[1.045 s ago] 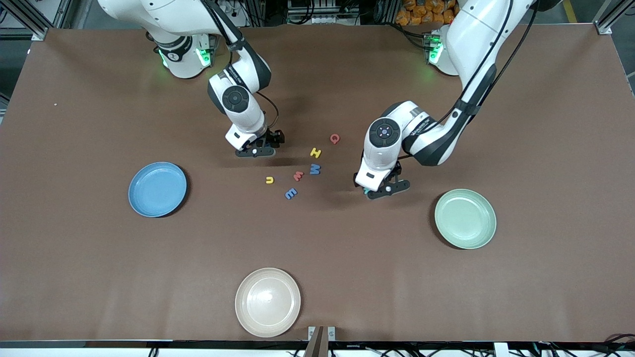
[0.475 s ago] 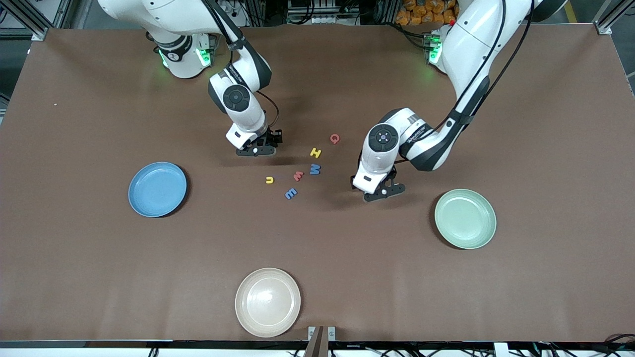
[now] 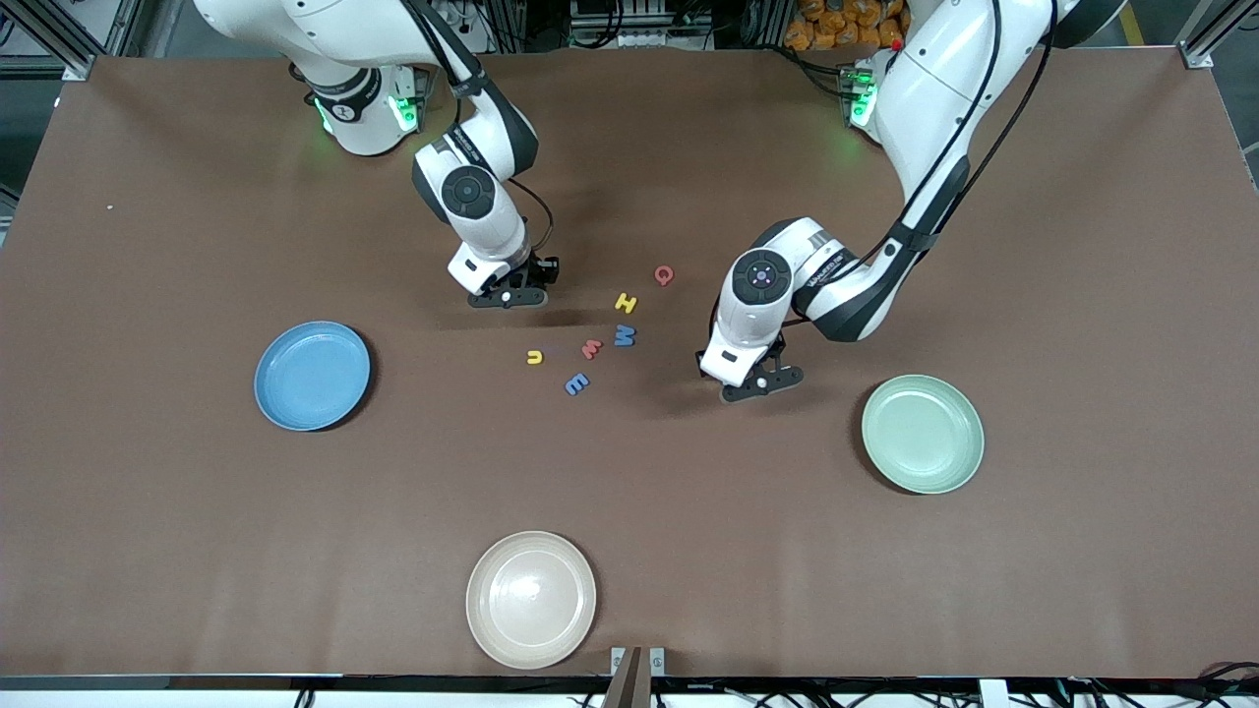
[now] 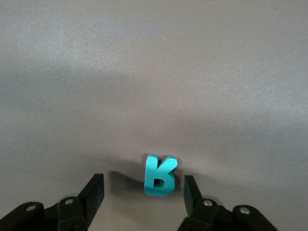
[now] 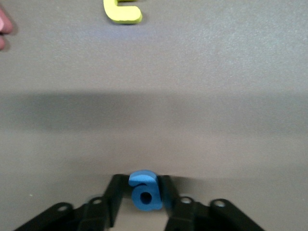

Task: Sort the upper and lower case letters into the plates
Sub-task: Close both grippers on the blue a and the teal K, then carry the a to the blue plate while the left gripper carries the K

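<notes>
My right gripper (image 5: 140,191) is down at the table and shut on a small blue letter "a" (image 5: 144,192), a finger pressed on each side of it. My left gripper (image 4: 143,186) stands open around a teal letter (image 4: 160,175): one finger is close beside it, the other well apart. In the front view the right gripper (image 3: 507,297) and the left gripper (image 3: 755,382) flank the loose letters: red Q (image 3: 664,275), yellow H (image 3: 626,302), blue M (image 3: 625,336), a red letter (image 3: 591,348), yellow u (image 3: 534,357), blue E (image 3: 577,383). The blue plate (image 3: 313,376) and the green plate (image 3: 923,434) hold nothing.
A cream-white plate (image 3: 531,599) lies near the table's front edge, nearer the camera than the letters. The right wrist view also shows a yellow letter (image 5: 122,12) and the edge of a red one (image 5: 4,26) on the brown table.
The right gripper's fingers have closed onto the blue "a". The left gripper's fingers have narrowed around the teal letter, and that gripper has settled lower at the table.
</notes>
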Motion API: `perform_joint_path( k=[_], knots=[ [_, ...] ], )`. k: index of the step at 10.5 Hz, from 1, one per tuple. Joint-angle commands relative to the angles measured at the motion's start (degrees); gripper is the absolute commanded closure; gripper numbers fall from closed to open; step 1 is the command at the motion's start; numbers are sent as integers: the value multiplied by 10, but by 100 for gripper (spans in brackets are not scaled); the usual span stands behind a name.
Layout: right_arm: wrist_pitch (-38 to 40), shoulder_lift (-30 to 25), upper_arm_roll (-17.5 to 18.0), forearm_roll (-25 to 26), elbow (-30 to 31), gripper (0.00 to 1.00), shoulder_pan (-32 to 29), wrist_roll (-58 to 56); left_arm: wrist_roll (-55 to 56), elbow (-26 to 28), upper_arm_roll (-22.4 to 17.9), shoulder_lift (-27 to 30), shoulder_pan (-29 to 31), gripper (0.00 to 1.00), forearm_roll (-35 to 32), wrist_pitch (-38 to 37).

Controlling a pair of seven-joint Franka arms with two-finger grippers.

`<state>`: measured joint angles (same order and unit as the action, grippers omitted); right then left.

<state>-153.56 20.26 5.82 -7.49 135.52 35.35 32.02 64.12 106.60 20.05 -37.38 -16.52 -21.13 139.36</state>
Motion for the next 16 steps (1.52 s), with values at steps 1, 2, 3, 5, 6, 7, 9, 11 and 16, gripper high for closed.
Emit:
perform_joint_path(
  k=[1, 2, 3, 5, 6, 7, 9, 11, 16],
  knots=[
    [-2, -3, -5, -12, 17, 80, 7, 2, 2, -7, 0, -9, 2, 25, -15, 11],
    [0, -3, -5, -12, 16, 83, 3, 1, 2, -7, 0, -11, 2, 25, -15, 14],
    [6, -3, -5, -12, 13, 84, -1, -2, 2, -8, 0, -12, 2, 27, -15, 16],
    [38, -7, -7, -11, -2, 84, -41, -13, 2, -8, 0, -14, 1, 31, -15, 18],
    [61, -8, -8, -10, -21, 84, -73, -36, 3, -8, 0, -13, 2, 36, -15, 19],
    [114, -12, -10, -9, -43, 84, -107, -70, 3, -8, 0, -13, 2, 48, -15, 19],
    [251, -13, -12, 1, -122, 84, -193, -133, 3, -8, 0, -14, 2, 78, -15, 19],
    [350, -7, -11, 53, -200, 83, -285, -155, 3, -8, 0, -12, 1, 100, -15, 19],
    [307, 38, -10, 126, -231, 21, -399, -237, -78, -9, 1, 98, 49, 100, -6, -70]
  ],
)
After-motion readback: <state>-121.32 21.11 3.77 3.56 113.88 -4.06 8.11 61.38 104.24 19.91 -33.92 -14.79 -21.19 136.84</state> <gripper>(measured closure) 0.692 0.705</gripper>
